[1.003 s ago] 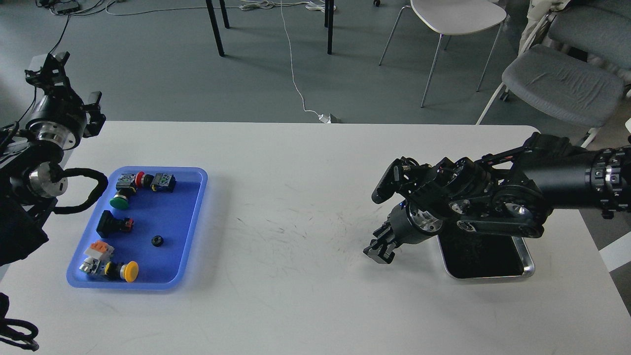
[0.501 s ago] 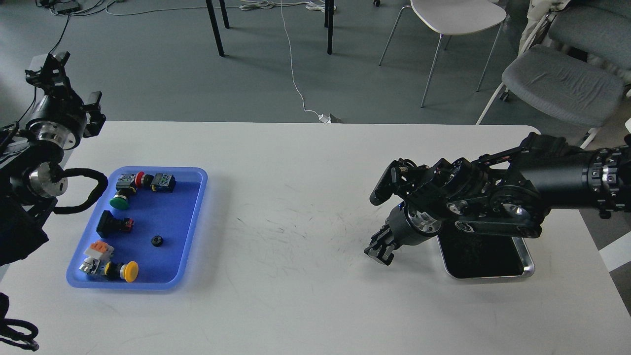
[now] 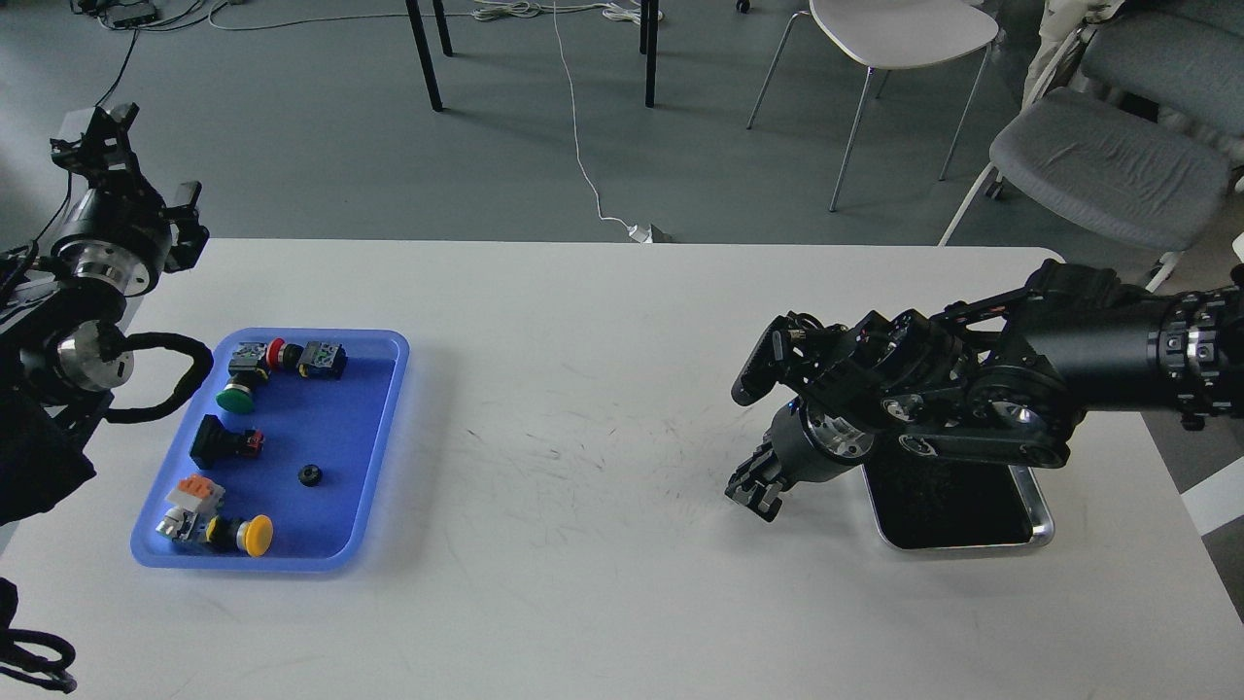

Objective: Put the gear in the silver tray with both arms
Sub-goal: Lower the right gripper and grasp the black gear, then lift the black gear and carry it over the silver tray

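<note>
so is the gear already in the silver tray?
No, the small black gear lies in the blue tray, and the visible part of the silver tray holds nothing.

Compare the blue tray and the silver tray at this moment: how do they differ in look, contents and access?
The blue tray is matte plastic; the silver tray is shiny metal with a dark reflective base. The blue tray holds several parts, including a small black gear; no parts show in the visible portion of the silver tray. The blue tray lies fully exposed on the left; the silver tray is partly covered by the right arm. Both are rectangular with rounded corners and rest on the white table.
</note>
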{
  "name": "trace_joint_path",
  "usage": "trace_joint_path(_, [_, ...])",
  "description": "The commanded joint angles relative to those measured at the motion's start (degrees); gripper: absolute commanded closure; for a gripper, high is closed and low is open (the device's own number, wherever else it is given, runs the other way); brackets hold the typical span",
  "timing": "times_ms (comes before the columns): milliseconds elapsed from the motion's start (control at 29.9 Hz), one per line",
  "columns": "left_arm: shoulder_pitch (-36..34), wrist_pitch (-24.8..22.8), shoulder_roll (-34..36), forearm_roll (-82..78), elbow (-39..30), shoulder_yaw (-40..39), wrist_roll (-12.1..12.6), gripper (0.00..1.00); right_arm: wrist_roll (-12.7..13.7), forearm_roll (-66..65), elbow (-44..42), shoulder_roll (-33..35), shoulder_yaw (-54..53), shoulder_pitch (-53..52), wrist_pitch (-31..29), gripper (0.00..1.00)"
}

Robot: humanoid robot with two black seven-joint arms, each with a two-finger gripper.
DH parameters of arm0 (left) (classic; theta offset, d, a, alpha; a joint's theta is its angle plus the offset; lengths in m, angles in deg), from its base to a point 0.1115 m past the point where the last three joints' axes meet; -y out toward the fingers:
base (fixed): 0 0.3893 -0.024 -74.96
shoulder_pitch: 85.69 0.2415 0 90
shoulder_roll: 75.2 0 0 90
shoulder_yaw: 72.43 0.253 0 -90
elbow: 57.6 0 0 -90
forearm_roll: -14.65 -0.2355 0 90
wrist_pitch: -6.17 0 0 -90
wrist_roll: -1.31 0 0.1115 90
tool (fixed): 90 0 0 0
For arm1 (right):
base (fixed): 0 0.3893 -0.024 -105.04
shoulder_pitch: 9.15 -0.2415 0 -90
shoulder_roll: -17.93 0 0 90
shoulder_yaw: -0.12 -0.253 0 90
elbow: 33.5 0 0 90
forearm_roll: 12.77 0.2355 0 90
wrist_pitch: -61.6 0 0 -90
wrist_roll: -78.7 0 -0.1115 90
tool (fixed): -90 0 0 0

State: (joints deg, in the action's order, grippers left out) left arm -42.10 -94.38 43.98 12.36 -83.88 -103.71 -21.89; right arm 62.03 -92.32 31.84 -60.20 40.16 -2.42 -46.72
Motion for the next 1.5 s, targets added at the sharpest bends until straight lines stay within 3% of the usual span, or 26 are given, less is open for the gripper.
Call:
trace_joint_path(0, [0.00,0.00,0.00,-0.08,0.00,0.00,0.00,0.02,-0.04,0.01,-0.03,0.00,-0.05,-0.05,-0.57,0.80])
trace_joint_path(134, [0.00,0.00,0.00,-0.08,0.00,0.00,0.00,0.02,0.05,0.01,-0.29,0.00,-0.05,-0.05,-2.42,0.93])
trace_joint_path(301, [0.26,0.00,0.00,-0.08,0.00,0.00,0.00,0.02,0.05,0.01,-0.73,0.00,-0.13,-0.14,-2.68,0.99])
trace_joint_path(969, [0.35,0.09,-0.09,-0.61,0.00,0.17,0.00,0.02,-0.04,0.97,-1.53,0.44,-0.84,-3.48,-3.91,0.99])
trace_joint_path(1470, [0.61,-0.08,-1.06,-0.70,0.09,0.17,0.09,0.02,-2.32,1.06,1.20,16.43,-1.89,-7.43,-7.26,0.99])
